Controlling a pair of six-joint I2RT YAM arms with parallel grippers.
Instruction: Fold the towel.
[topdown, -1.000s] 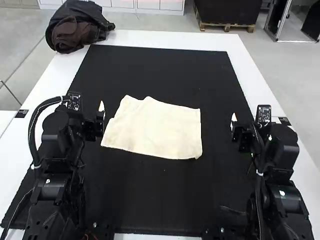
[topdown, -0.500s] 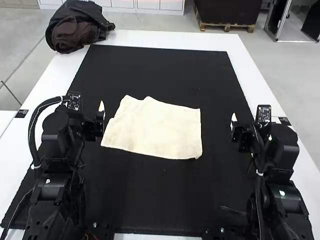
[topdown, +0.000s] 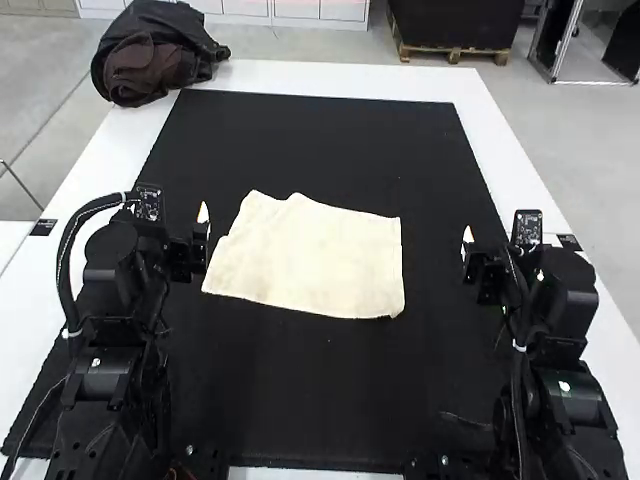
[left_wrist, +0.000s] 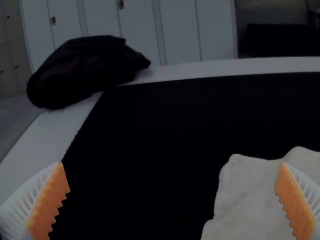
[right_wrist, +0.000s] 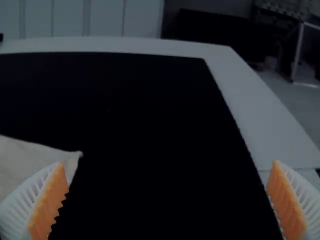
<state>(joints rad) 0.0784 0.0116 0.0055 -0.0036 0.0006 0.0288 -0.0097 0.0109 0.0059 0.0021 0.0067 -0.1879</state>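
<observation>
1. A cream towel (topdown: 310, 260) lies flat, spread near the middle of a black mat (topdown: 320, 150) on a smooth white bench (topdown: 500, 150).
2. The towel is soft and matte, a lopsided four-sided shape. Its far edge dips in a small notch between two rounded bumps near the left; its near edge slants, and the near right corner is rounded. Whether it has more than one layer, I cannot tell.
3. The left pincer (topdown: 205, 226) is just beside the towel's left edge, its fingers wide apart with nothing between them. Touching or not is unclear.
4. The right pincer (topdown: 467, 240) is well apart from the towel's right side, over the mat, its fingers also spread wide and empty.
5. Each pincer has white, ribbed, tapering fingers with orange pads (left_wrist: 296, 202), toothed along the edge.
6. At the bench's far left corner is a crumpled bundle (topdown: 150, 62) of black and dark brown cloth; its inner folds are hard to make out.
7. Both wrist views are dim. The towel is cut off in each, and a finger covers some of it.
</observation>
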